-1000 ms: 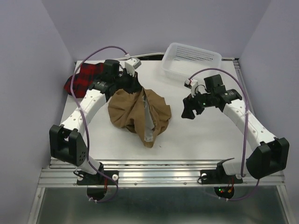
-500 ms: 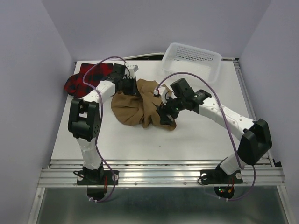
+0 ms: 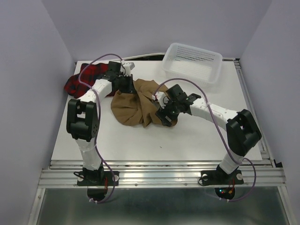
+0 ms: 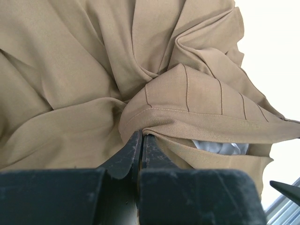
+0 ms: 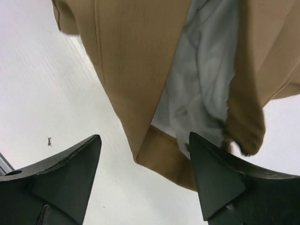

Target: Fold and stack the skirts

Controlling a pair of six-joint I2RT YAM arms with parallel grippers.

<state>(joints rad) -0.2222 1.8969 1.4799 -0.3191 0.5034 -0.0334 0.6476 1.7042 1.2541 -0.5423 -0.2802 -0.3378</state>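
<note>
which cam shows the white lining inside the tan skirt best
Right wrist: the white lining lies wide between folds of the tan skirt. Left wrist shows only a small patch under the hem; the top view shows none of it.

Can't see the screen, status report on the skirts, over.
Left hand shut on tan skirt edge. Right hand open over its near corner. Plaid skirt bunched far left. Nothing blocking.

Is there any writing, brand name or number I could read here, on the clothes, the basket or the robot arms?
None: no word, label, brand or number can be read in any view. The tan-brown skirt, plaid skirt, white basket, left arm and right arm show no legible marking.
</note>
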